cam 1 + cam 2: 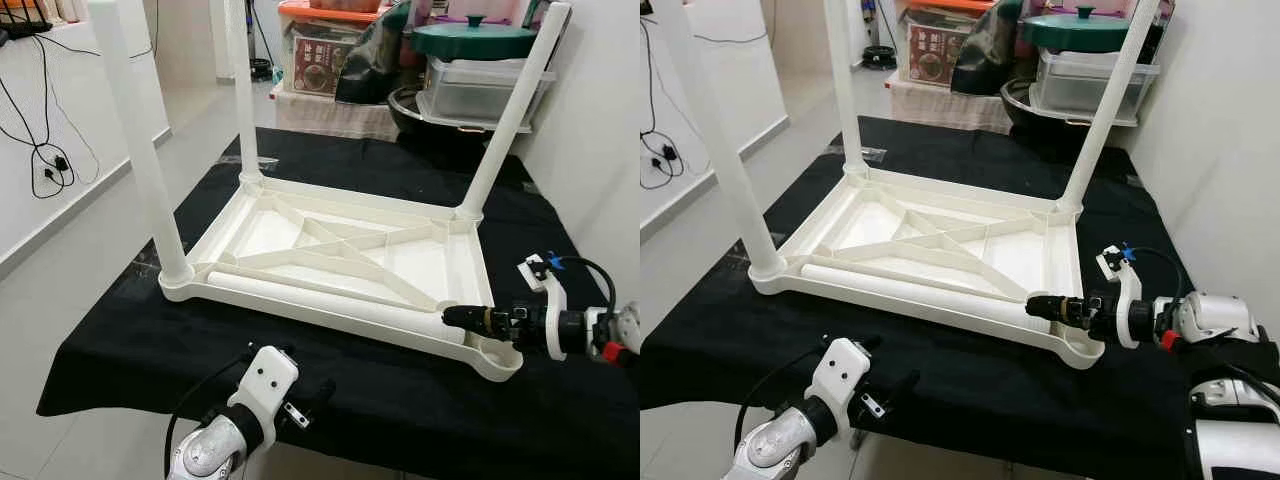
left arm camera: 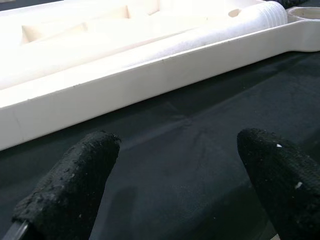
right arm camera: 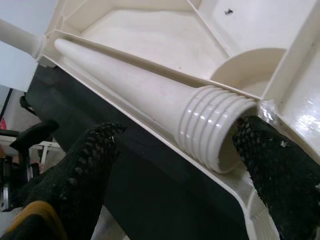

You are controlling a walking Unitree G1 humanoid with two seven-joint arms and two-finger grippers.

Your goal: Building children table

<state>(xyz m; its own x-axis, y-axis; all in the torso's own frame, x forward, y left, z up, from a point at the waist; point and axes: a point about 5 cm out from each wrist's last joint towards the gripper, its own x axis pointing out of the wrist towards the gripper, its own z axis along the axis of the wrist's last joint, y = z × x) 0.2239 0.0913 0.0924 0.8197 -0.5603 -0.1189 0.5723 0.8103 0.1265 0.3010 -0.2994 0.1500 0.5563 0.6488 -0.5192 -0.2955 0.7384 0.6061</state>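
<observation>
A white children's table top lies upside down on a black cloth. Three white legs stand in its corners: front left, back left, back right. A loose fourth leg lies inside along the front rim, its threaded end beside the empty front-right socket. My right gripper is open at that threaded end, one finger inside the rim and the other outside. My left gripper rests open on the cloth before the front rim, fingers apart.
Storage boxes, a green lidded pot and a dark bag crowd a cloth-covered stand behind the table. A white wall rises close on the right. Cables hang on the left wall above open floor.
</observation>
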